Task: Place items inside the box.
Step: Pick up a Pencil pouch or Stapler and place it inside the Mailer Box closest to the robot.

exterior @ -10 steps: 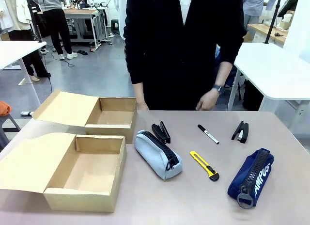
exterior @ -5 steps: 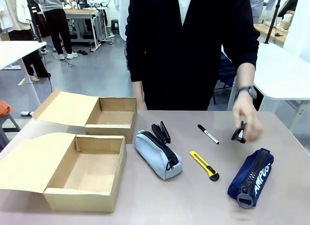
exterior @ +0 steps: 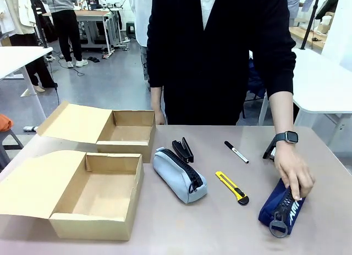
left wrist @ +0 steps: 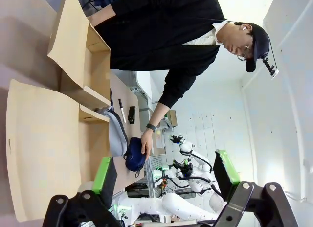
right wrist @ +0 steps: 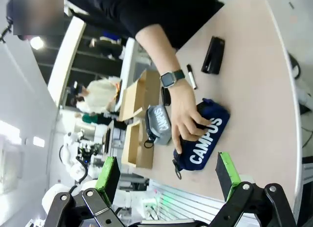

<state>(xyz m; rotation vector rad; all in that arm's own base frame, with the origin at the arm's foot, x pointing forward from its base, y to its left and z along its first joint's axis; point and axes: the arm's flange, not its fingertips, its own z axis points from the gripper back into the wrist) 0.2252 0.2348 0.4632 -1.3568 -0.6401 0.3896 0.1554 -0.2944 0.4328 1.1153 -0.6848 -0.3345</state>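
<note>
navy pencil case [exterior: 276,210] under person's hand [exterior: 294,175] near table [exterior: 324,156] edge, left tool [left wrist: 164,163] and right tool [right wrist: 167,164] agape

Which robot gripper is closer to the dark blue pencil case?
Right. The right gripper faces the navy pencil case close by; the left gripper sees it far off, past the near box and the grey pencil case.

The near box [exterior: 91,226] and the far box [exterior: 124,149] are brown and sit open on the left of the counter. The grey pencil case [exterior: 179,174] lies flat beside them, with the black stapler [exterior: 183,149] just behind it. Next come the marker pen [exterior: 236,151] and the yellow knife [exterior: 231,187]. The navy pencil case [exterior: 283,206] lies far right, with a hand [exterior: 294,175] on it.
</note>
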